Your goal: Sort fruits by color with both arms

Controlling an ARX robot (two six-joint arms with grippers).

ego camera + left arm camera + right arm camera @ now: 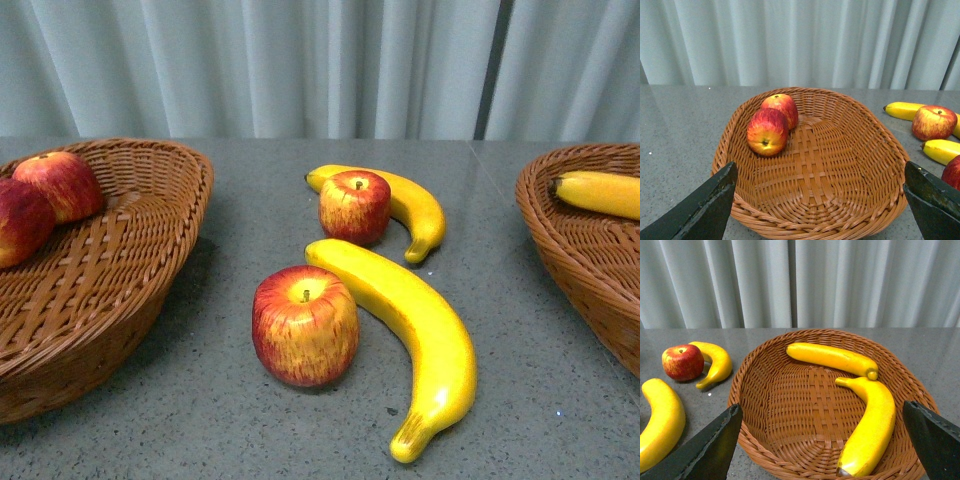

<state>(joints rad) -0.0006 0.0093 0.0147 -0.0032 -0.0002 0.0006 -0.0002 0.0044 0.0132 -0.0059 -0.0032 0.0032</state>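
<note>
**A:** How do the left jaws stand?

**B:** Released and empty, we'd say. They are spread wide, with the left basket point(840, 165) showing between them. In it a streaked apple point(767, 132) leans on a second apple point(782, 107) towards the far wall, well clear of the jaws.

**A:** And the right jaws?

**B:** Parted too, gripping nothing. The right basket point(805, 410) shows between them. It holds a straight banana point(832, 358) along the far wall and a curved banana point(870, 425) down one side, their ends close together.

**A:** Does the front view give us that?

**B:** Only partly. There we catch one banana end in the right basket and neither arm. What it shows whole is the loose fruit on the table point(200, 400) between the baskets. A near apple point(305, 325) lies just beside a long banana point(420, 335). Behind them a far apple point(354, 206) sits in front of a small banana point(415, 205).

**A:** And that loose fruit, relative to the jaws?

**B:** We see it outside both baskets, apart from either pair.
</note>
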